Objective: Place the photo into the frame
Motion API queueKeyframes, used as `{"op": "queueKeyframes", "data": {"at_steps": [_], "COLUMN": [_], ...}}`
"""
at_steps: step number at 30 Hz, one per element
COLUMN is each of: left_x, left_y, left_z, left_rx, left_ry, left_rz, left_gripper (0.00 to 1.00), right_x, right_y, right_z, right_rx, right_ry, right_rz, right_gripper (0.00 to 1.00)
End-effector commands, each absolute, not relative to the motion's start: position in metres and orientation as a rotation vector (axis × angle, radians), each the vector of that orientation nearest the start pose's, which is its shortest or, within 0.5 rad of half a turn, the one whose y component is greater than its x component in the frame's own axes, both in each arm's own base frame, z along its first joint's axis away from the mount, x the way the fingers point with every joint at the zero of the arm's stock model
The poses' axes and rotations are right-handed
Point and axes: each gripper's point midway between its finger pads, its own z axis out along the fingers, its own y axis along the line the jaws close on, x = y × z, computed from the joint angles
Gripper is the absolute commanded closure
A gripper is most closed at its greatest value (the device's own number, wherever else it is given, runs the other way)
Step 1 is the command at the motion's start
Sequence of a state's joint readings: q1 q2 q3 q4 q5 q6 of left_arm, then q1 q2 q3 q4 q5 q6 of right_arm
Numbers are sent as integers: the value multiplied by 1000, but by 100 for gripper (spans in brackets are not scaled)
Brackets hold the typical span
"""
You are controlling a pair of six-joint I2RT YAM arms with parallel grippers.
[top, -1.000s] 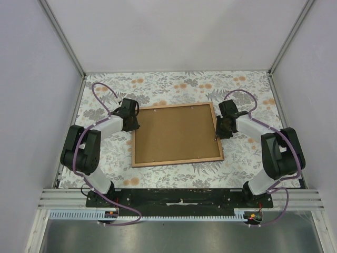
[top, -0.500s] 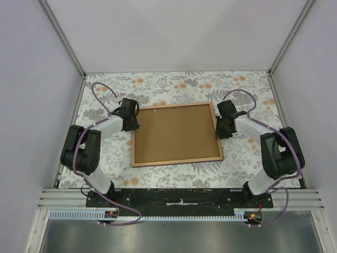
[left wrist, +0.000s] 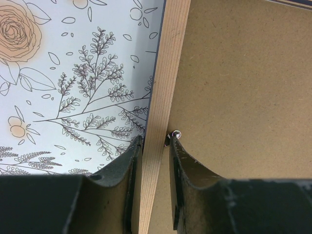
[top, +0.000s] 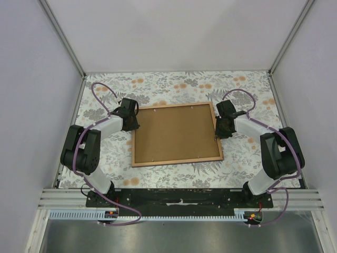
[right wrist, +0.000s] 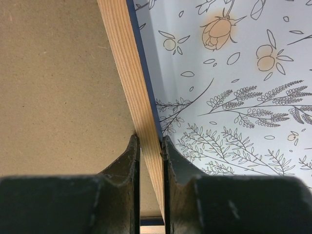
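Frame (top: 176, 161) back-up on worktop (top: 174, 87), backing panel (top: 175, 133) inside, left pincer (left wrist: 153, 146) grasping one side rail, right pincer (right wrist: 148, 141) grasping the other

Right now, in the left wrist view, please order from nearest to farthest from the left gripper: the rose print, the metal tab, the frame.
1. Frame: its wooden edge, inside the left gripper.
2. Metal tab: just past one fingertip.
3. Rose print: far upper left.

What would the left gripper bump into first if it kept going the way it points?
Most likely the frame: its wooden rail sits between the fingers of the left gripper. Pushing on, one fingertip would meet the backing panel, the other the flowery tablecloth, though depth is unclear.
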State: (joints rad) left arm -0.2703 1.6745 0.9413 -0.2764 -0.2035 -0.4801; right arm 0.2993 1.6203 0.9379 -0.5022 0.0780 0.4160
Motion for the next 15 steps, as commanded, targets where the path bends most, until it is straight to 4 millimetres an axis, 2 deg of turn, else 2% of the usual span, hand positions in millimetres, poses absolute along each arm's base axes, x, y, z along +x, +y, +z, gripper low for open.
{"op": "queueKeyframes", "data": {"at_steps": [1,11,15], "left_x": [375,389,390], "left_y": [-85,-84,-80], "left_z": [36,63,65], "left_rx": [-322,-257,-244], "left_ry": [2486,2421,2419], "left_rz": [-52,-52,-36], "left_gripper": [92,57,55], "right_x": [311,313,314], "right_y": [91,92,92], "right_z": [24,26,26], "right_rx": [188,195,194], "right_ry": [2732,2729,2731], "right_rz": [6,9,10], "right_gripper": [100,100,100]}}
